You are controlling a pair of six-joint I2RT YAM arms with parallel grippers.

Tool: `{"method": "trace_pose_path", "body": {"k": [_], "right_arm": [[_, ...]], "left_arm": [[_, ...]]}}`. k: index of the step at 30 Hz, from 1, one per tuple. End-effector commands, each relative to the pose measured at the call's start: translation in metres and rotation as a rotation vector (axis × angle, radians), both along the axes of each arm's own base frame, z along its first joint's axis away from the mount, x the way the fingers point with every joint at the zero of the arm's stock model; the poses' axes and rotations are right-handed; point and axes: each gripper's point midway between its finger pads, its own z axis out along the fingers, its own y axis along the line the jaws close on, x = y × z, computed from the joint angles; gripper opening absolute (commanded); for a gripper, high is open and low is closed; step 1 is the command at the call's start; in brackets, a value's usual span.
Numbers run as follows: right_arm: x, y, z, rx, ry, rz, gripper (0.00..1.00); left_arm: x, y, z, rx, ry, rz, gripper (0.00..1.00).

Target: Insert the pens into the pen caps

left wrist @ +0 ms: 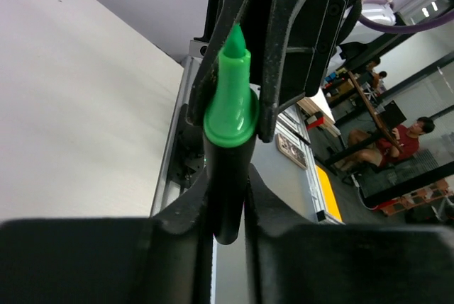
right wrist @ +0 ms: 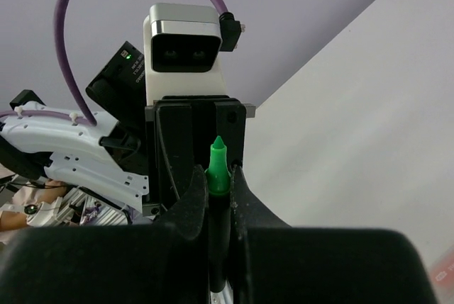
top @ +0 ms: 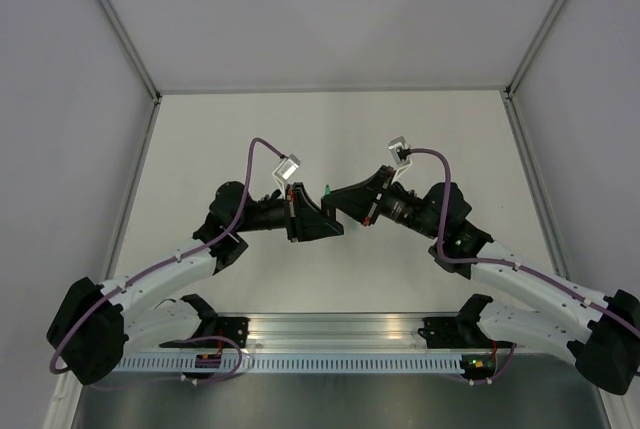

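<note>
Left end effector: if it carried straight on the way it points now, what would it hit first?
The right end effector, facing the left end effector head-on just past the green-tipped pen both grip; hardly any gap shows, though depth is unclear.

I work in a robotics lab: my white table [top: 330,139] sits boxed in by pale panels [top: 60,99] on aluminium posts [top: 113,21], a slotted metal rail [top: 340,329] lines its near edge, purple cables [top: 250,161] loop above it, and beyond stand desks [left wrist: 363,98] and a seated person in red [left wrist: 411,134].
</note>
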Motion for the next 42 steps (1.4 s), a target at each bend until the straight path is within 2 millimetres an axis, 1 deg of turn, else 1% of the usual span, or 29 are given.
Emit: {"method": "trace_pose_path", "body": {"k": [1,3,8,11,12,13,15,17,18,19,20,21,24,25,26,28,29,30,31,32,33,34,35,37,38,39,40,41,42], "right_arm": [[-0.011,-0.003,0.022,0.061,-0.091,0.024,0.0],[-0.013,-0.003,0.021,0.056,-0.103,0.029,0.0],[-0.019,0.003,0.021,0.028,-0.141,0.081,0.0],[-0.013,0.003,0.019,0.002,-0.131,0.06,0.21],[-0.011,0.002,0.014,-0.023,-0.113,0.044,0.42],[-0.004,-0.002,0.018,-0.028,-0.112,-0.003,0.49],[0.001,-0.011,0.021,-0.052,-0.107,-0.058,0.6],[0.015,-0.024,0.022,-0.087,-0.086,-0.17,0.64],[0.019,-0.034,0.009,-0.171,-0.071,-0.213,0.66],[0.025,-0.042,0.017,-0.204,-0.092,-0.266,0.68],[0.04,-0.059,0.011,-0.26,-0.086,-0.383,0.7],[0.045,-0.072,-0.004,-0.359,-0.096,-0.433,0.71],[0.067,-0.102,-0.021,-0.479,-0.079,-0.595,0.71],[0.073,-0.105,-0.025,-0.531,-0.092,-0.605,0.71],[0.079,-0.106,-0.03,-0.576,-0.089,-0.603,0.71],[0.103,-0.107,-0.054,-0.733,-0.054,-0.566,0.71],[0.118,-0.11,-0.088,-0.855,0.014,-0.542,0.7],[0.126,-0.106,-0.087,-0.886,0.004,-0.516,0.7],[0.132,-0.105,-0.099,-0.951,0.007,-0.481,0.7],[0.136,-0.107,-0.135,-1.106,0.024,-0.403,0.69],[0.141,-0.106,-0.134,-1.16,0.003,-0.364,0.68],[0.138,-0.103,-0.148,-1.219,0.007,-0.284,0.68],[0.136,-0.105,-0.165,-1.323,0.005,-0.179,0.65],[0.132,-0.106,-0.178,-1.391,-0.027,-0.084,0.63],[0.132,-0.107,-0.181,-1.439,-0.123,0.004,0.62],[0.125,-0.11,-0.194,-1.462,-0.161,0.071,0.62],[0.119,-0.104,-0.198,-1.439,-0.213,0.144,0.63],[0.125,-0.1,-0.19,-1.414,-0.292,0.138,0.64],[0.125,-0.102,-0.196,-1.417,-0.344,0.17,0.64]], "left_arm": [[-0.011,0.0,0.025,-0.082,-0.041,-0.069,0.14],[-0.011,-0.001,0.024,-0.081,-0.036,-0.074,0.02],[-0.011,-0.001,0.021,-0.08,-0.036,-0.071,0.02],[-0.013,0.0,0.014,-0.072,-0.04,-0.078,0.02],[-0.012,0.0,0.011,-0.066,-0.041,-0.074,0.02],[-0.012,0.0,0.006,-0.056,-0.036,-0.07,0.02],[-0.009,0.001,-0.005,-0.027,-0.043,-0.052,0.02],[0.0,0.001,-0.025,0.037,-0.006,-0.002,0.02],[0.004,0.002,-0.033,0.065,-0.017,0.02,0.02],[0.011,0.003,-0.049,0.125,0.034,0.065,0.02],[0.015,0.002,-0.053,0.153,0.035,0.081,0.02],[0.018,0.003,-0.059,0.183,-0.006,0.092,0.02],[0.039,0.016,-0.083,0.293,-0.036,0.228,0.02],[0.048,0.021,-0.086,0.308,-0.054,0.296,0.02],[0.048,0.029,-0.089,0.32,-0.065,0.331,0.02],[0.055,0.041,-0.093,0.343,-0.123,0.404,0.02],[0.053,0.049,-0.081,0.318,-0.163,0.434,0.02],[0.053,0.054,-0.076,0.305,-0.194,0.458,0.02],[0.053,0.06,-0.077,0.299,-0.208,0.492,0.02],[0.053,0.066,-0.071,0.28,-0.231,0.518,0.02],[0.049,0.074,-0.053,0.224,-0.275,0.556,0.02],[0.052,0.083,-0.057,0.223,-0.277,0.611,0.02],[0.049,0.091,-0.043,0.169,-0.299,0.651,0.02],[0.054,0.104,-0.045,0.154,-0.292,0.73,0.02],[0.054,0.108,-0.043,0.142,-0.29,0.75,0.02],[0.054,0.111,-0.042,0.135,-0.287,0.765,0.02],[0.053,0.115,-0.038,0.128,-0.288,0.782,0.02],[0.052,0.116,-0.037,0.126,-0.292,0.784,0.02],[0.051,0.118,-0.034,0.122,-0.293,0.788,0.02]]}}
